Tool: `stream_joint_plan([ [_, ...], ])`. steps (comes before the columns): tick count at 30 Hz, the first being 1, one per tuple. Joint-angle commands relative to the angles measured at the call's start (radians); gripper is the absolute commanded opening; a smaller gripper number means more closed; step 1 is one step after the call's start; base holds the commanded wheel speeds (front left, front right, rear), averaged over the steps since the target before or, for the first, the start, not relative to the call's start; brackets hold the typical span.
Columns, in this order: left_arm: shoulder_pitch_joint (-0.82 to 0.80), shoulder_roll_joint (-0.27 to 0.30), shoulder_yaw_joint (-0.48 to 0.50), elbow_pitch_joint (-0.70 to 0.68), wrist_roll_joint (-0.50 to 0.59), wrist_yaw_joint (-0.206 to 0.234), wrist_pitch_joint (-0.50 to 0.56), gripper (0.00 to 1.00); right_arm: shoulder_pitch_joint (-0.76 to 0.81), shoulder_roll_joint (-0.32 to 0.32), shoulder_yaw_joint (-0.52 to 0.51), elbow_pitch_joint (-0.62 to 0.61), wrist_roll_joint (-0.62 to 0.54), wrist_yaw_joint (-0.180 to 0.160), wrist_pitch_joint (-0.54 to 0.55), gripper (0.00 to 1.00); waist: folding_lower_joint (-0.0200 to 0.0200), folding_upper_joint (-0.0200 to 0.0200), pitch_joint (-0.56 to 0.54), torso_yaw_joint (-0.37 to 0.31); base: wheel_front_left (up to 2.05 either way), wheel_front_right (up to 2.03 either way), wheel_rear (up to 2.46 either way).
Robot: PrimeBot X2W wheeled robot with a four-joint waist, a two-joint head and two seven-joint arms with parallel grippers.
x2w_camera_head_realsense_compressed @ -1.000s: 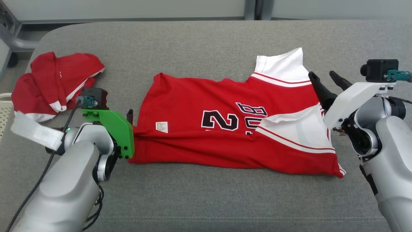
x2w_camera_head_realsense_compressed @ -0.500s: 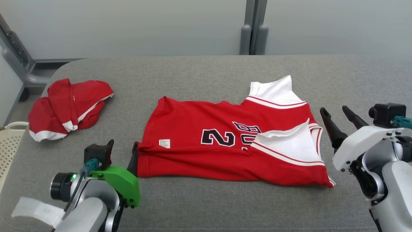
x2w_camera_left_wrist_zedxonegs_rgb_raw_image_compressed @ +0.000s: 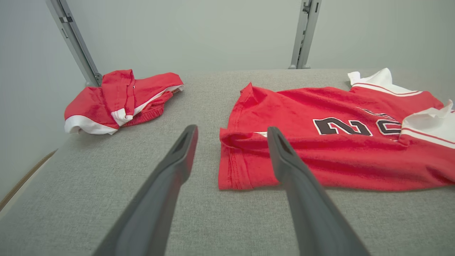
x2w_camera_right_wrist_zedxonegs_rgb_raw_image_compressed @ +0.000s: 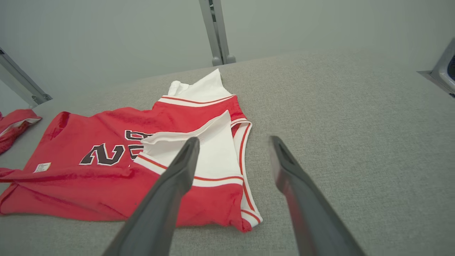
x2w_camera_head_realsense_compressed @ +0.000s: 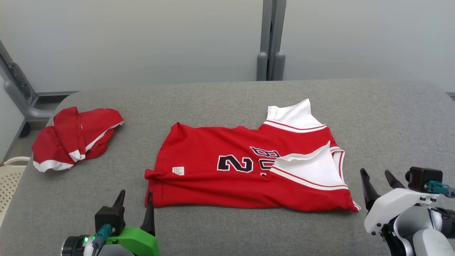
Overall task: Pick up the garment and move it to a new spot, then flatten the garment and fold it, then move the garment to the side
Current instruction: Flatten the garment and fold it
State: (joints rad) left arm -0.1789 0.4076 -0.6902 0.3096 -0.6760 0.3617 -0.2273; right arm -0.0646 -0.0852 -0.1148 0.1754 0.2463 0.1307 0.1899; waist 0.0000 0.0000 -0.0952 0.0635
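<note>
You have the garment (x2w_camera_head_realsense_compressed: pixel 249 170), a red jersey with white trim and black numerals, spread on the grey padded surface (x2w_camera_head_realsense_compressed: pixel 220 96) at the middle of the head view, its long side running from 9 to 3 o'clock. It is only partly flat. A white-lined flap is turned back over the 3 o'clock end, a white panel sticks out at 1 o'clock, and a ridge of cloth runs in from the 9 o'clock edge beside a small white label (x2w_camera_head_realsense_compressed: pixel 178 171). Your left gripper (x2w_camera_head_realsense_compressed: pixel 136 193) sits at 7 o'clock from the jersey, its fingers spread wide and grasping nothing. One finger lines up with the near hem corner, but it is held above the cloth, not touching it. Your right gripper (x2w_camera_head_realsense_compressed: pixel 375 172) sits at 4 o'clock, just beside the jersey's corner, fingers likewise released and empty. A second red garment (x2w_camera_head_realsense_compressed: pixel 74 137) with white edging lies crumpled at 10 o'clock, well apart from the jersey. A cream perforated basket (x2w_camera_head_realsense_compressed: pixel 9 174) shows at the 9 o'clock edge, and a grey upright post (x2w_camera_head_realsense_compressed: pixel 270 39) stands at 12 o'clock behind the surface.
</note>
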Motion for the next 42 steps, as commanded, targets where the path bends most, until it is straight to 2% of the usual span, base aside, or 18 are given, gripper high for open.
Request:
stream_joint_plan([
  [1,0.018,-0.003,0.0,0.009,-0.003,0.0,-0.007,1.0,0.017,0.004,-0.009,0.006,-0.016,0.0,-0.007,1.0,0.0,0.0,-0.005,-0.004,0.0,0.0,0.0],
  [10,-0.001,-0.037,-0.045,0.094,-0.002,-0.031,0.027,1.0,0.03,0.031,-0.042,0.068,-0.088,0.0,-0.002,1.0,0.0,0.0,0.002,-0.012,0.0,0.0,0.0],
  [17,-0.062,-0.088,-0.082,0.204,-0.013,-0.064,0.1,1.0,-0.02,0.034,-0.049,0.149,-0.121,0.0,0.029,1.0,0.0,0.0,0.035,-0.013,0.0,0.0,0.0],
  [24,-0.141,-0.133,-0.097,0.303,-0.017,-0.08,0.146,1.0,-0.09,0.034,-0.004,0.232,-0.116,0.0,0.059,1.0,0.0,0.0,0.069,-0.013,0.0,0.0,0.0],
  [32,-0.242,-0.162,-0.11,0.386,-0.018,-0.076,0.237,1.0,-0.156,0.033,0.034,0.286,-0.123,0.0,0.075,1.0,0.0,0.0,0.103,-0.011,0.0,0.0,0.0],
  [42,-0.341,-0.179,-0.134,0.488,-0.006,-0.067,0.339,1.0,-0.212,0.033,0.031,0.31,-0.173,0.0,0.107,1.0,0.0,0.0,0.142,-0.022,0.0,0.0,0.0],
])
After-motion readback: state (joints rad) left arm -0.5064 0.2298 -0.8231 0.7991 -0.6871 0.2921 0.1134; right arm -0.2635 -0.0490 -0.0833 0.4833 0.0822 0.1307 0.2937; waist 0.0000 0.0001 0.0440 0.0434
